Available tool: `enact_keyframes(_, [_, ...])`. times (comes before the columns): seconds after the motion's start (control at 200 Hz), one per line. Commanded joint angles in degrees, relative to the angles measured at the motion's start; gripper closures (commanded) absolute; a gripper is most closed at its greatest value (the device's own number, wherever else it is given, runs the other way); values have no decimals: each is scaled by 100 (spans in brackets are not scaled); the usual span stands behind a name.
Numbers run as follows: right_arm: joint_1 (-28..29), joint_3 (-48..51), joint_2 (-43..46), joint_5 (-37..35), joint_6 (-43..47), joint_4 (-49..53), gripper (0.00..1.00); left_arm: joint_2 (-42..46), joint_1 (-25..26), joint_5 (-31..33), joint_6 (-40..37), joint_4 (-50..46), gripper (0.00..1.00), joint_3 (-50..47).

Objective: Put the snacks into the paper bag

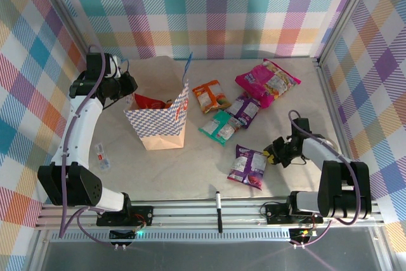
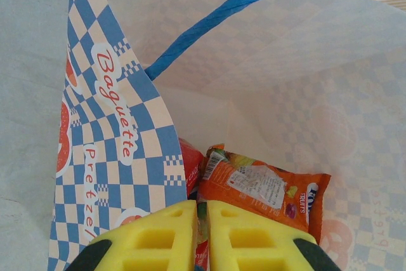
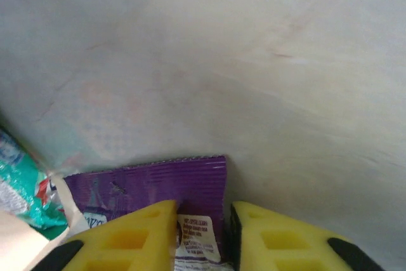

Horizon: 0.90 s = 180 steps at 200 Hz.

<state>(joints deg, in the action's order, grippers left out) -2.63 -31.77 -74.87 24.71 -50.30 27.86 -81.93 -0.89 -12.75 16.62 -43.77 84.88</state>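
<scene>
Right gripper straddles a purple packet, grip unclear, while left gripper hovers nearly closed over the paper bag holding 2 snacks, 5 outside.

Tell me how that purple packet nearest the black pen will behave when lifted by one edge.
The purple packet probably droops: it looks thin and crinkled. Likely light, since it lies nearly flat. Its shiny film may slip.

paper bag matt printed paper, snacks glossy crinkly film, fingers matt yellow foam-like plastic, worktop smooth matt.
</scene>
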Motion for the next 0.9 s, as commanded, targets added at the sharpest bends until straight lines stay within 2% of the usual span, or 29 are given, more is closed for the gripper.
enact_keyframes(0.0, [17, -149, -35, 18, 96, -26, 89, -34, -21, 150, -114, -264, 87, -103])
enact_keyframes(0.165, [16, -227, 14, -28, 231, 96, 100, -42, -26, 143, -107, -264, 86, -88])
enact_keyframes(0.39, [49, -605, 35, 16, 426, 291, 100, -25, -26, 90, -70, -237, 86, -51])
enact_keyframes(0.7, [362, -1380, 275, -407, 652, 791, 100, 116, -16, -50, 51, -133, 86, -7])
enact_keyframes(0.895, [680, -1905, 342, -665, 767, 1065, 100, 225, -8, -165, 131, -114, 78, 69])
